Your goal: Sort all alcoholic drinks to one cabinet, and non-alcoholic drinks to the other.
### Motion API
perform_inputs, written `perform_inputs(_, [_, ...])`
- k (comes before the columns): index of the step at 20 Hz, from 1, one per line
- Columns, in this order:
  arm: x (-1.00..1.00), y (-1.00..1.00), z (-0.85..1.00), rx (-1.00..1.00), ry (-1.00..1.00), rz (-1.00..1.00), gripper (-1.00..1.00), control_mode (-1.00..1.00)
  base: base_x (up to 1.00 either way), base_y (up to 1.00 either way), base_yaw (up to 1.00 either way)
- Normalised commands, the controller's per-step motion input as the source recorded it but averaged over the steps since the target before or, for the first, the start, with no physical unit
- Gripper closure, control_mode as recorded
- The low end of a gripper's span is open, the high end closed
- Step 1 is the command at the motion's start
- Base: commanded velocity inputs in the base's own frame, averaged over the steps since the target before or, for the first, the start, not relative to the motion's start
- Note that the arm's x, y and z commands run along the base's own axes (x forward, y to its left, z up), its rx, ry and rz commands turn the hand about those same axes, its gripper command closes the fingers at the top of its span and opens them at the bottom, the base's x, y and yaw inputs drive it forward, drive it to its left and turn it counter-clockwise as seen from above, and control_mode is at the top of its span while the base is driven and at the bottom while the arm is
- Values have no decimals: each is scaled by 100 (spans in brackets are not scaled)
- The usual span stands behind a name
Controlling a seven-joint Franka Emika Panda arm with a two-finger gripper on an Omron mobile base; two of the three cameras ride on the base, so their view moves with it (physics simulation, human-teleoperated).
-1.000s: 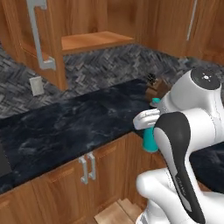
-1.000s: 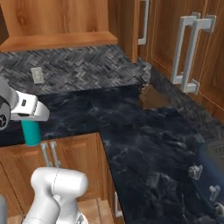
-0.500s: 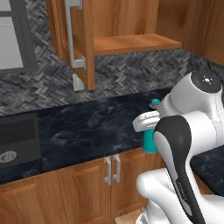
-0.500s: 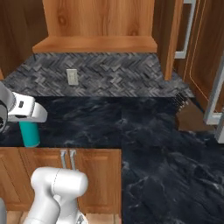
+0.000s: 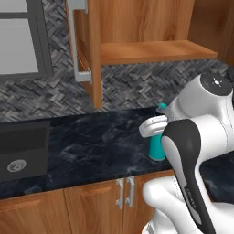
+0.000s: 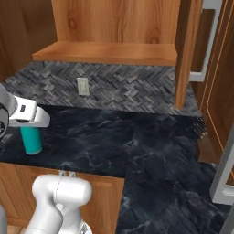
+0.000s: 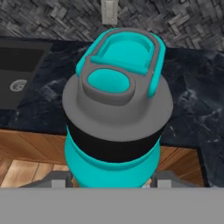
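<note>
The teal bottle (image 7: 114, 109) stood upright in the robot's gripper (image 7: 112, 181), held at its upper body between the two finger tips, which pressed against either side of it in the hand view. From the base cameras the bottle (image 5: 156, 146) hung at the front edge of the black marble counter (image 5: 87, 146), partly behind the white arm (image 5: 196, 137), its bottom level with the counter's lip; whether it rested on the stone or sat just above it could not be told. Its grey cap (image 7: 117, 107) carried a teal flip lid with a raised loop, and a black band ran beneath the cap. No brand, label or lettering could be read on it.

Above and behind the bottle, the open wall cabinet (image 5: 151, 27) of warm brown wood showed a plain wooden shelf floor. Its door (image 5: 89, 50) stood swung outward, edge on, with a long silver bar handle (image 5: 75, 45). A herringbone grey tile backsplash (image 6: 119, 89) ran below the cabinet, with a pale wall outlet (image 6: 82, 86) set in it. To the left, a dark sink (image 5: 23, 153) with a round drain was sunk in the counter. Below the counter, wooden base cabinet doors (image 5: 100, 208) bore short silver handles (image 5: 124, 192).
</note>
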Motion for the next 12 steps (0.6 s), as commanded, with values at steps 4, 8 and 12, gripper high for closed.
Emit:
perform_inputs(4, [0, 0, 0, 0, 0, 0, 100, 100, 9, -39, 7])
perform_inputs(8, [0, -12, 14, 9, -6, 1, 100, -100, 0, -22, 0])
perform_inputs(12, [0, -30, 74, 16, -18, 0, 100, -100, 0, 0, 0])
